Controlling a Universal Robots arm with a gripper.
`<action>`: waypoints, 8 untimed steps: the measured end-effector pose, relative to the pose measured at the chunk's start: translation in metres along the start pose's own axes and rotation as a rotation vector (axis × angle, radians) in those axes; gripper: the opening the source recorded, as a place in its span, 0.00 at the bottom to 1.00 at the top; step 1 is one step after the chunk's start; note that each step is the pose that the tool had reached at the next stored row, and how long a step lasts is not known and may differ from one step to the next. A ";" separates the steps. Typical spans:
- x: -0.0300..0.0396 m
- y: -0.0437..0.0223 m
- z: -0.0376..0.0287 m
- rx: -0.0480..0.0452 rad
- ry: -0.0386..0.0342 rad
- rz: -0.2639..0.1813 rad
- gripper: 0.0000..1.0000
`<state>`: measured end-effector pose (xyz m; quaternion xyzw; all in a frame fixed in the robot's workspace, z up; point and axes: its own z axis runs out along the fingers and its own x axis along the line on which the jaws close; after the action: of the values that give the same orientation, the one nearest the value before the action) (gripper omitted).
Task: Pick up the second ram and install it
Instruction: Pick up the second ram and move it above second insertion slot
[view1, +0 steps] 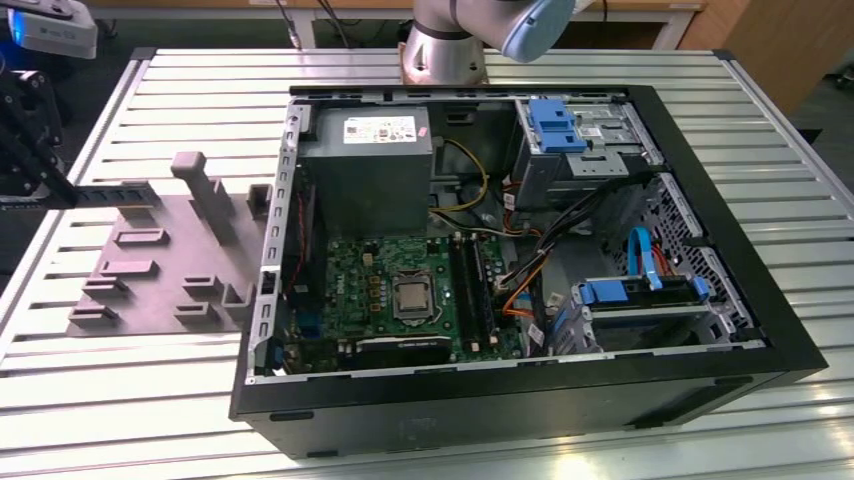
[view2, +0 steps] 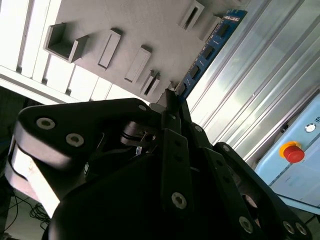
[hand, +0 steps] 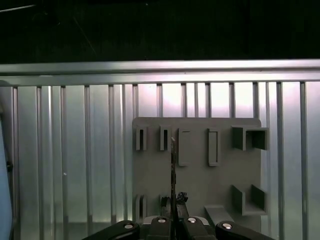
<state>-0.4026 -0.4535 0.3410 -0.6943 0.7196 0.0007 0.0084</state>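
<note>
Grey, black and green on ribbed silver

The table (view1: 160, 400) is silver, striped with parallel ridges, and the holder (view1: 147, 270) is plain matt grey. The case (view1: 534, 420) is black. Inside it, the motherboard (view1: 360, 285) is green with black sockets (view1: 467, 285), the power supply (view1: 367, 180) is grey with a pale label (view1: 378, 128), the drive clips (view1: 554, 125) are bright blue, and the cables (view1: 523, 285) are orange, yellow and blue. In the second wrist view the ram (view2: 220, 31) is blue with a row of black chips (view2: 207, 52), the gripper (view2: 172, 99) is black, and a red-and-yellow button (view2: 294, 152) sits on a pale blue box (view2: 295, 177).
</note>
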 end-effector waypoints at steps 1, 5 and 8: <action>0.0000 0.0000 -0.0011 0.0001 -0.0001 0.000 0.14; -0.0001 0.0000 -0.0057 0.0001 -0.0001 0.000 0.14; -0.0002 -0.0001 -0.0082 0.0000 0.0000 0.000 0.14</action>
<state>-0.4026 -0.4534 0.3493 -0.6943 0.7196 0.0007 0.0084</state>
